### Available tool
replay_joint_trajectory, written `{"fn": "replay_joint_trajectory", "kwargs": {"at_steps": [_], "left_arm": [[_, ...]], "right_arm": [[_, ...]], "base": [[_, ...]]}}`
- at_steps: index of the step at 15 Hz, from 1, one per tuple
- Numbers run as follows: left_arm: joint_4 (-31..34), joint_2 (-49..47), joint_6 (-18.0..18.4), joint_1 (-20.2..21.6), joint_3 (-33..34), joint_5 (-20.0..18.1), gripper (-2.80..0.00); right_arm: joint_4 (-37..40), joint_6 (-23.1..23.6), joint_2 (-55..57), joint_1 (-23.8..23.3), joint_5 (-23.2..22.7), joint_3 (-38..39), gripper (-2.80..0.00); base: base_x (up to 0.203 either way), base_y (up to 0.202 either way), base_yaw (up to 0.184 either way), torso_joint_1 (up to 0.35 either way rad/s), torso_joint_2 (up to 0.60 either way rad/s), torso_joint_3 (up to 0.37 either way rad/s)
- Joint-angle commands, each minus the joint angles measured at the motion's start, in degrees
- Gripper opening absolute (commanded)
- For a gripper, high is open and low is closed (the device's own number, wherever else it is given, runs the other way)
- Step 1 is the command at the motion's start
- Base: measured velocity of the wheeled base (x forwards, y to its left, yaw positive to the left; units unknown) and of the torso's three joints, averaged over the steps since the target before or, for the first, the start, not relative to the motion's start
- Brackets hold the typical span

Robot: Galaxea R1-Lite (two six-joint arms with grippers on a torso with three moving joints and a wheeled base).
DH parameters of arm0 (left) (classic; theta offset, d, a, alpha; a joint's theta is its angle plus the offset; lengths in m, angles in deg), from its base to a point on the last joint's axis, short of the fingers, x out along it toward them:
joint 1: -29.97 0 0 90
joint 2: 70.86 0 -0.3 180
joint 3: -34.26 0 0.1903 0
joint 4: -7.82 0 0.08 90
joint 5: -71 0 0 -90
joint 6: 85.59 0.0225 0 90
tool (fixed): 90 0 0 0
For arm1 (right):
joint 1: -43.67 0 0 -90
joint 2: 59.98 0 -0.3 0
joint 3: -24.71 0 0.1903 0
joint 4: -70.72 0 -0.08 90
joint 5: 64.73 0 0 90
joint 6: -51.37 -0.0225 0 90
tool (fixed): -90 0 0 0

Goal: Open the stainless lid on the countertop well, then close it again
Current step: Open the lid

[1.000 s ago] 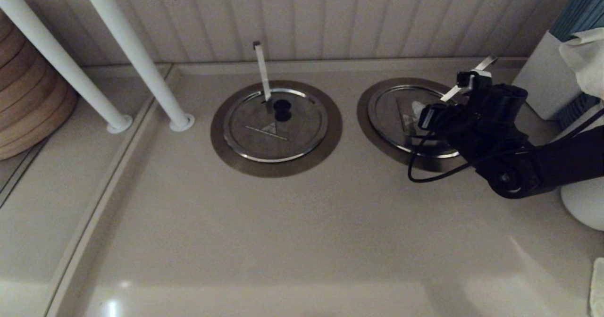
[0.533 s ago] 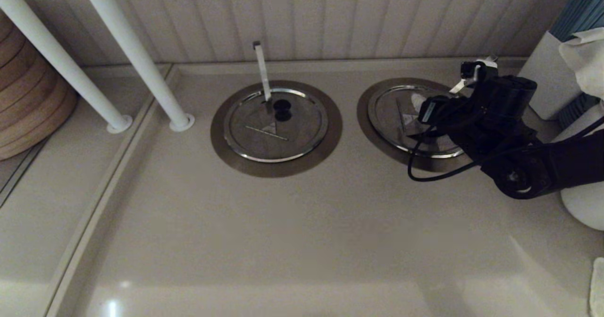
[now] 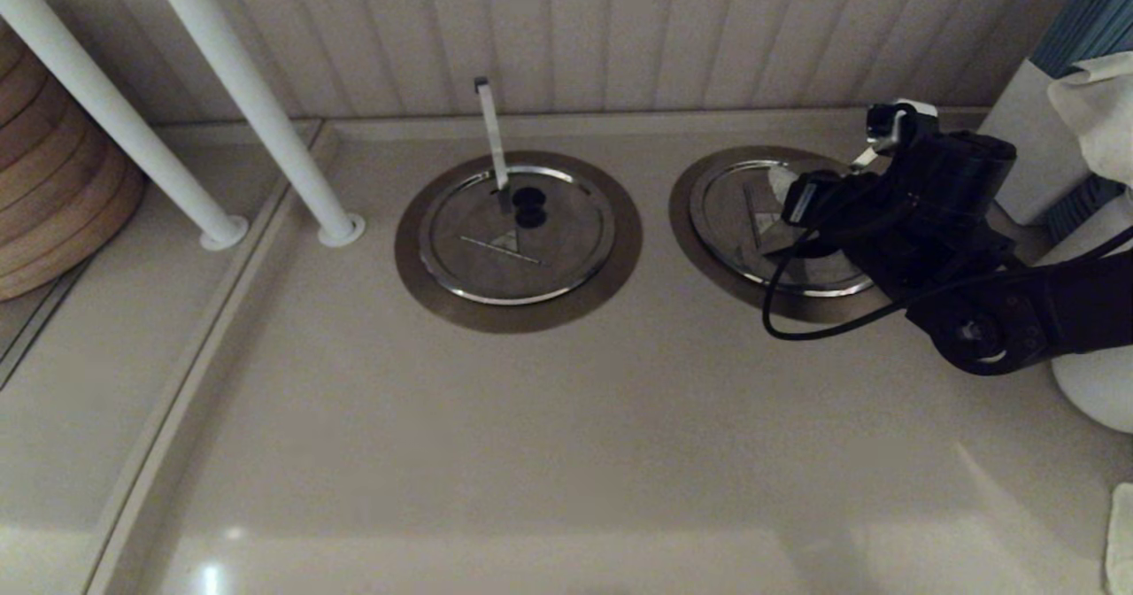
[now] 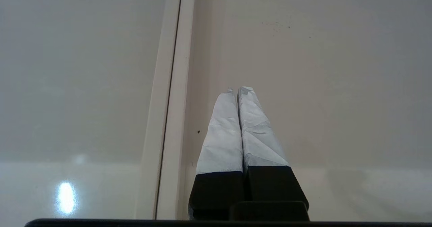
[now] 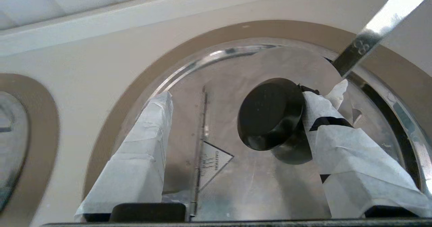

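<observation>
While the lid's hinged flap is partly lifted, the right gripper (image 5: 236,119) straddles the knob (image 5: 270,114), jaws released, one finger (image 5: 324,119) touching. Better to centre before clenching, so the pull stays straight. Left gripper (image 4: 239,95) is parked, clenched empty.
</observation>
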Motion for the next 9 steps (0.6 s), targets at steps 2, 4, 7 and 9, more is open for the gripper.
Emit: {"fn": "replay_joint_trajectory", "kwargs": {"at_steps": [2, 4, 7, 9], "left_arm": [[0.0, 0.0, 0.0, 0.0, 0.0, -0.1, -2.80], [0.0, 0.0, 0.0, 0.0, 0.0, 0.0, -2.80], [0.0, 0.0, -0.1, 0.0, 0.0, 0.0, -2.80], [0.0, 0.0, -0.1, 0.0, 0.0, 0.0, -2.80]], "right_arm": [[-0.3, 0.0, -0.1, 1.5, 0.0, -0.1, 0.00], [-0.3, 0.0, -0.1, 2.3, 0.0, -0.2, 0.00], [-0.3, 0.0, -0.1, 3.8, 0.2, -0.1, 0.00], [-0.3, 0.0, -0.1, 4.8, 1.1, -0.1, 0.00]], "base": [[0.000, 0.000, 0.000, 0.000, 0.00, 0.000], [0.000, 0.000, 0.000, 0.000, 0.00, 0.000], [0.000, 0.000, 0.000, 0.000, 0.00, 0.000], [0.000, 0.000, 0.000, 0.000, 0.00, 0.000]]}}
